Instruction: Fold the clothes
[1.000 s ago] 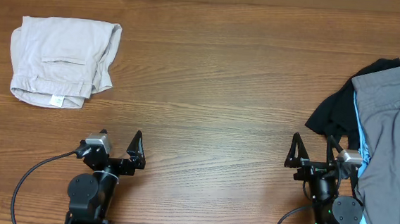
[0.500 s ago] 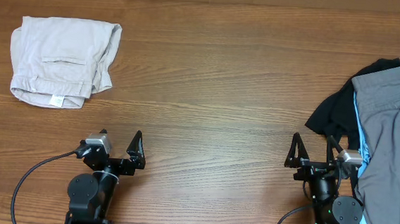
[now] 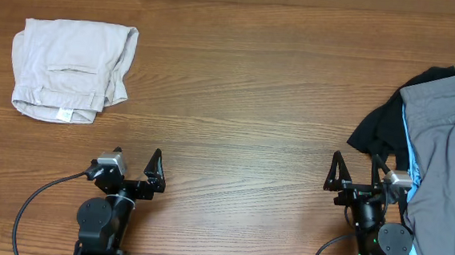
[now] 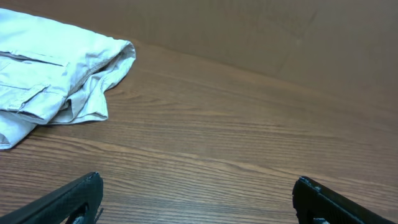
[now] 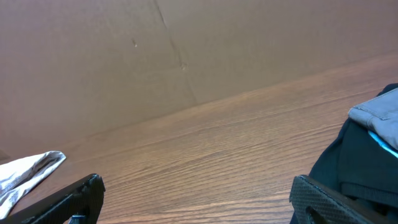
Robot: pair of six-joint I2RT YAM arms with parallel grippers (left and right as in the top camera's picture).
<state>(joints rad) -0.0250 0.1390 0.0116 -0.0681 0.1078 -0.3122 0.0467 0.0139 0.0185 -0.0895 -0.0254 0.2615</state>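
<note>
Folded beige shorts (image 3: pixel 71 70) lie at the table's far left; they also show in the left wrist view (image 4: pixel 50 78). Medium-grey shorts (image 3: pixel 447 167) lie in a pile at the right edge, on a black garment (image 3: pixel 380 130) and a light-blue T-shirt (image 3: pixel 408 148). My left gripper (image 3: pixel 135 163) is open and empty at the near left, well below the beige shorts. My right gripper (image 3: pixel 357 170) is open and empty, its right finger beside the black garment (image 5: pixel 354 168). A bit of grey shorts shows in the right wrist view (image 5: pixel 376 115).
The wooden table (image 3: pixel 245 105) spans the view. A black cable (image 3: pixel 38 199) curls from the left arm's base at the near edge. A brown wall (image 5: pixel 186 50) stands behind the table.
</note>
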